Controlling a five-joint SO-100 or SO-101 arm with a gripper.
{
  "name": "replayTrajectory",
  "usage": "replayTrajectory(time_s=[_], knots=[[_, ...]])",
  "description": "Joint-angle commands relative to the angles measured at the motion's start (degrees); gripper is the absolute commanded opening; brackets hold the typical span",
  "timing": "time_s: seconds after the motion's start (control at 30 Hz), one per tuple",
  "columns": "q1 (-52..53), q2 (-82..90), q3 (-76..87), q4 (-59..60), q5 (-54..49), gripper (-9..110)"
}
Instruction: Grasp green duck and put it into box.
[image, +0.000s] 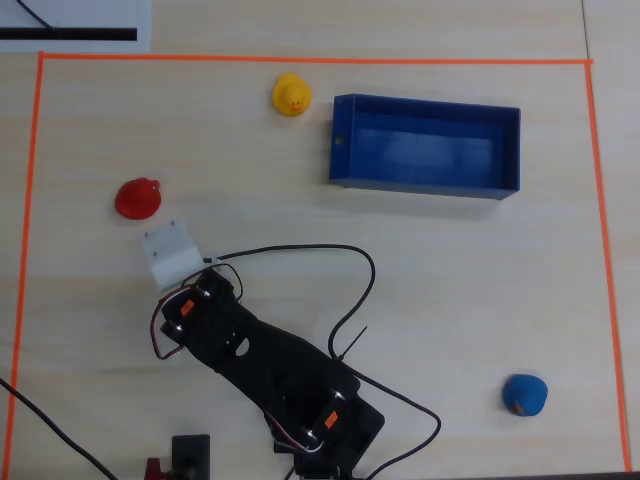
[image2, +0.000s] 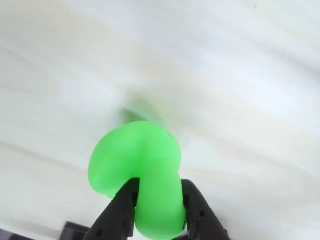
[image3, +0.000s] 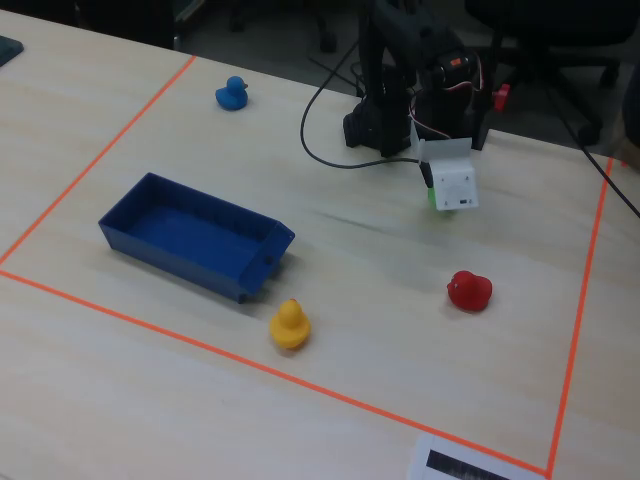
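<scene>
- Gripper (image2: 159, 212) has its two black fingers pinching the green duck (image2: 140, 172) from both sides. Wrist view shows the duck squeezed narrow betw the jaws w/ the fatter part bulging out past the tips.
- Looks lifted, imo: table is a blurry wash in the wrist view and there's a faint shadow on the wood beyond the duck. Can't swear it's clear of the surface tho.
- In the fixed view only a green sliver (image3: 432, 196) peeks out beside the white wrist block; overhead view hides the duck completely under the arm.
- Key relation: blue box (image: 342, 140) sits far-right of the gripper in the overhead view, well apart, and it's empty. Long axis runs left-right there, so the carry meets a long wall first.
- Yellow duck (image: 291, 95) is just beside the box's left end and red duck (image: 137, 198) is near the gripper, on its far-left side. Blue duck (image: 524, 394) is way off, near-right corner.
- So grasp seems done; carry + drop left.
</scene>
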Motion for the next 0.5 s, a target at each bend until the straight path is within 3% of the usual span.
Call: replayTrajectory(time_s=[0.0, 0.2, 0.47], knots=[[2.0, 2.8, -4.0, -0.4, -0.4, 0], [12.6, 7.3, -13.8, -0.4, -5.8, 0], [41.1, 2.0, -34.0, -4.0, -20.7, 0]])
